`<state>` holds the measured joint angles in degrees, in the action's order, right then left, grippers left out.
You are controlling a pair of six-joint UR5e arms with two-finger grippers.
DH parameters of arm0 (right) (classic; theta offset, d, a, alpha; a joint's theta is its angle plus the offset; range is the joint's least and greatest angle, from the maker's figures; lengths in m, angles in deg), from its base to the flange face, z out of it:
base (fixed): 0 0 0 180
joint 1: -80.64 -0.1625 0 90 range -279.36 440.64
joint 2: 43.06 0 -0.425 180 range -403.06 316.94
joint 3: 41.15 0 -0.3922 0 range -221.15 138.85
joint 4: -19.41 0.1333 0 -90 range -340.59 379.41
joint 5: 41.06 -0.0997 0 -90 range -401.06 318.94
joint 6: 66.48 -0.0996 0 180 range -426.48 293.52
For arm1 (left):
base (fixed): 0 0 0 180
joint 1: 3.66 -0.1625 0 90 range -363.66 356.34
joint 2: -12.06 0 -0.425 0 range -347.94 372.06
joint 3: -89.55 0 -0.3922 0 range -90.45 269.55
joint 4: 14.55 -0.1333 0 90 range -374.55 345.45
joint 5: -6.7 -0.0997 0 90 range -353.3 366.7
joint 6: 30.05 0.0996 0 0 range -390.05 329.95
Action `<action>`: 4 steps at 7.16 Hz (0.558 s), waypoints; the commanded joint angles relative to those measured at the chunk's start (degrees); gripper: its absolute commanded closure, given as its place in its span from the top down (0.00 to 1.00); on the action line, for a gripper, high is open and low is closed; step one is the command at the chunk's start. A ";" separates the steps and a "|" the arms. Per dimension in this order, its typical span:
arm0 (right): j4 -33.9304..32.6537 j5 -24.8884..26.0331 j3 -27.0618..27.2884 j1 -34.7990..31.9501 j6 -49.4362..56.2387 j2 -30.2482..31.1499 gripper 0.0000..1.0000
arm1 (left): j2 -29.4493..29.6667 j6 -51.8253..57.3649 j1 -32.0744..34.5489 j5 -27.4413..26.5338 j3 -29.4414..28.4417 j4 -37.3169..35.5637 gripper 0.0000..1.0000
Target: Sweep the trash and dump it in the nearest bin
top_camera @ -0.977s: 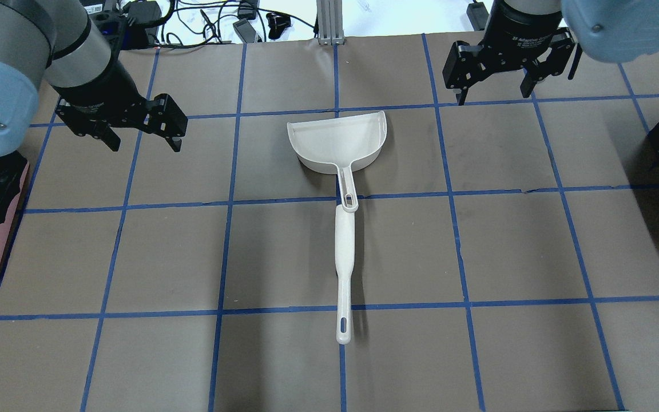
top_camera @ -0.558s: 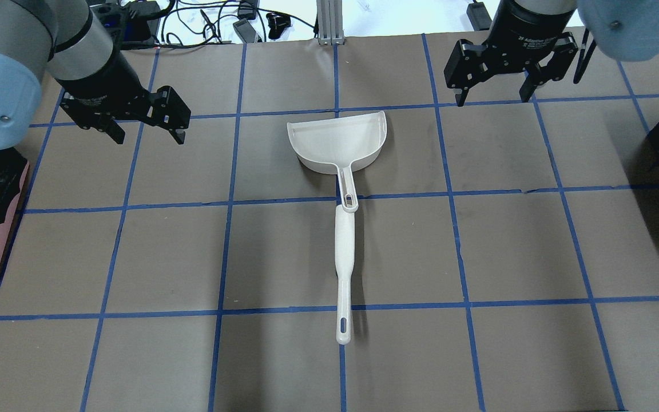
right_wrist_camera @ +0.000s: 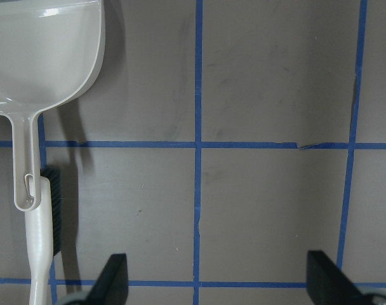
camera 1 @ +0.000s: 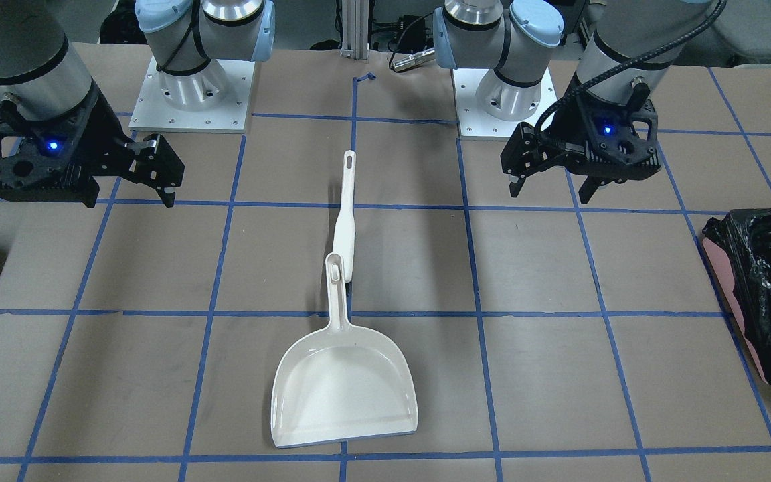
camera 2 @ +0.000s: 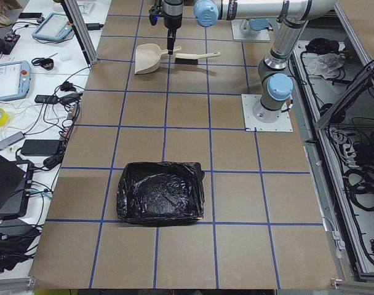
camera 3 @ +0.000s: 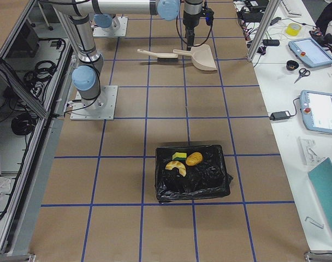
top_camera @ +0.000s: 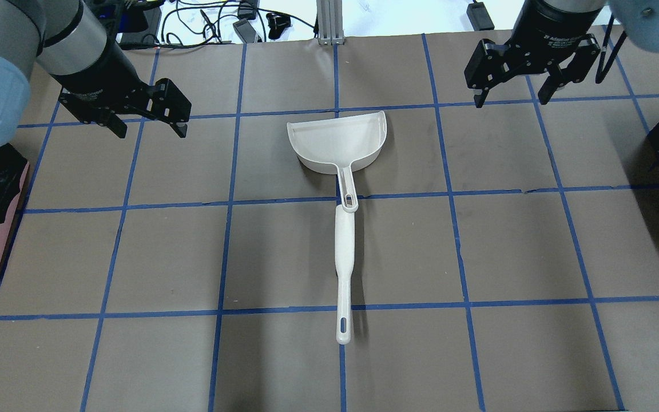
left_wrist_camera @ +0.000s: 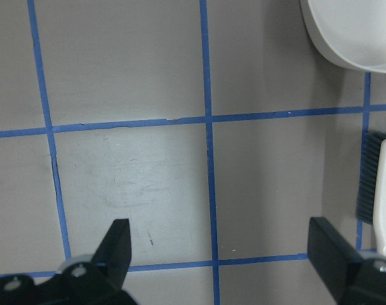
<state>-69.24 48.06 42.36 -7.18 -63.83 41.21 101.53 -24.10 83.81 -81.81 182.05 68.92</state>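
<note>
insp. note, operator, for your log.

left gripper (top_camera: 150, 133): jaws spread wide, nothing held. it hangs above the worktop (top_camera: 284, 366), off the left side of the dustpan (top_camera: 338, 143) and well apart from it. right gripper (top_camera: 511, 100): same cond., jaws wide apart, nothing held, off the dustpan's right side, also well apart. both wrist views agree: wide gap, worktop showing through it.

dustpan lies flat approx. mid-worktop, toward the operators' edge, mouth facing that edge. brush (top_camera: 344, 269) lies in line behind it, handle pointing to the robot-base edge. the dustpan's handle tip lies over the brush's head end. dark bristles (left_wrist_camera: 369, 171) show at the right edge of the left wrist view.

trash: you'll find all three scraps inside the bin (camera 3: 171, 191), which sits at the worktop's end on the robot's right and has a crinkled black lining. orange-brown lump (camera 3: 194, 159), pale yellow peel (camera 3: 176, 167) and yellow-green block (camera 3: 179, 155) sit close together in the bin's half nearer the arms. lump and block are just beside each other, w/ the peel just beside the block. overhead view shows only a dark part of this bin, at its right edge.

pink bin (top_camera: 10, 217) w/ black bag sits at the opposite end, on the robot's left.
</note>
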 commanded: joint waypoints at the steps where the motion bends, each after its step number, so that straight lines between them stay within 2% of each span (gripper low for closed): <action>1: 0.32 -0.35 0.07 0.02 -0.55 0.10 1.00 | -0.34 0.12 -0.02 -1.40 0.30 0.02 1.00; 4: 0.41 -1.22 0.24 -0.42 -1.51 0.80 1.00 | -0.61 0.12 -0.28 -1.58 0.22 0.55 1.00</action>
<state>-68.87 47.45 42.56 -7.49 -64.82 41.94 100.95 -23.99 83.68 -83.29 182.29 69.30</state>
